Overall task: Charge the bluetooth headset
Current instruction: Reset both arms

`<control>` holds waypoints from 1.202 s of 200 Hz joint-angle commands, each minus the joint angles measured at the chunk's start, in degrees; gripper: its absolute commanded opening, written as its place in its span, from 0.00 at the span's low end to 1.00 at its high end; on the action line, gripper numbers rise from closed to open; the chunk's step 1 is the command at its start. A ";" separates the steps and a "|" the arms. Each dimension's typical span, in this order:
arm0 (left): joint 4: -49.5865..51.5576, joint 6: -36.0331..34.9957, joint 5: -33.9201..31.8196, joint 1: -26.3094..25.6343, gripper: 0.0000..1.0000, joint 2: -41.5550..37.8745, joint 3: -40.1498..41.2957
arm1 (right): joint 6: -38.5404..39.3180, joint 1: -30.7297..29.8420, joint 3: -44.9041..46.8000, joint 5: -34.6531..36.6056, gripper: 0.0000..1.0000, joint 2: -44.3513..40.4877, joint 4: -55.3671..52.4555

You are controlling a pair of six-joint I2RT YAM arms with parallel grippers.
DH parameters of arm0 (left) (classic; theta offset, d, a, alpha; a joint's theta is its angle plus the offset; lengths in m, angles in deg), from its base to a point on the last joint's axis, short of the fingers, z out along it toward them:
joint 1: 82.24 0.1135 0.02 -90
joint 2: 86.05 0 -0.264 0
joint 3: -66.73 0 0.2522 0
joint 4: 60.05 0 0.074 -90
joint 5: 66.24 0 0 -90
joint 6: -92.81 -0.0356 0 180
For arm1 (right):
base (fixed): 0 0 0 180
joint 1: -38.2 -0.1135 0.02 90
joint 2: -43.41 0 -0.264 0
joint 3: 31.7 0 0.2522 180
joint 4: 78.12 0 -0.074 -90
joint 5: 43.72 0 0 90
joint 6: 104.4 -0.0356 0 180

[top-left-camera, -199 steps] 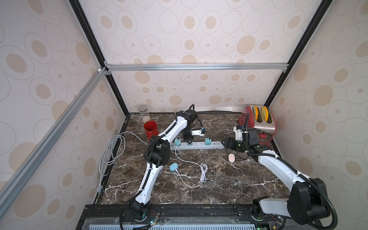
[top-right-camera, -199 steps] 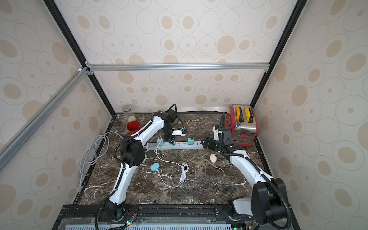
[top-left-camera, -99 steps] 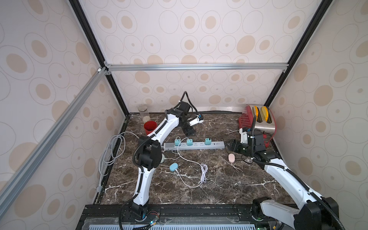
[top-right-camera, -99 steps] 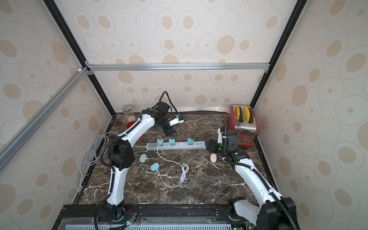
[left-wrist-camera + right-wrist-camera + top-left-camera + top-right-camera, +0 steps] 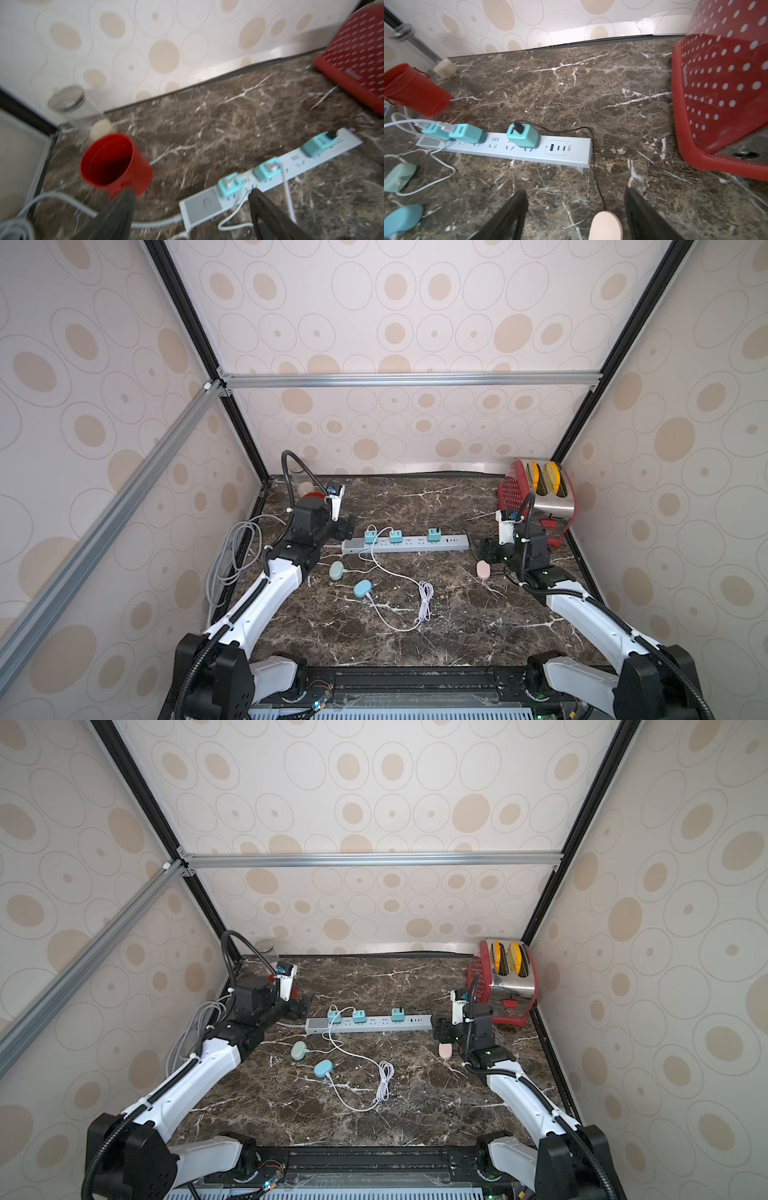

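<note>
Soft even daylight, left wrist view motion-blurred

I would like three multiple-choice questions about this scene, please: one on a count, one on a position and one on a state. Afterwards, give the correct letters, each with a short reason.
1. How many teal chargers sit in the power strip?
A. two
B. three
C. five

2. Where is the pink case?
A. on top of the power strip
B. on the table, close by the right gripper
C. lifted in the air

3. How is the right gripper?
A. shut on the pink case
B. shut and empty
C. open, holding nothing

Answers:
1 B: three teal blocks stand along the strip in both top views.
2 B: the case lies flat on the marble just below the gripper.
3 C: in the right wrist view its jaws stand wide apart and touch nothing.
</note>
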 commanded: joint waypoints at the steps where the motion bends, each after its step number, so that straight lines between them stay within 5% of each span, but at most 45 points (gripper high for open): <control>1: -13.05 3.74 -16.68 1.14 0.89 -5.05 9.60 | 6.32 0.98 -0.53 6.38 0.78 2.31 7.15; 31: -26.31 4.28 -25.95 3.76 0.95 -7.45 21.34 | 8.45 3.80 0.67 9.29 0.83 5.01 10.54; 69: -34.41 3.93 -30.25 7.99 0.95 2.41 24.84 | 9.86 7.47 4.86 9.34 0.88 9.08 18.73; 156: -52.97 3.77 -19.79 14.28 0.96 20.60 24.93 | 10.65 9.07 11.84 7.92 0.87 16.97 36.91; 179: -51.11 3.86 -19.37 14.28 0.98 20.22 24.36 | 10.98 9.09 15.56 7.59 0.87 24.28 52.17; 195: -49.21 3.47 -18.08 14.30 0.99 19.90 23.65 | 10.40 9.07 13.48 8.23 0.87 21.47 42.48; 240: -49.62 3.21 -17.97 14.29 0.99 19.89 23.88 | 10.44 9.05 12.40 8.71 0.89 23.53 44.22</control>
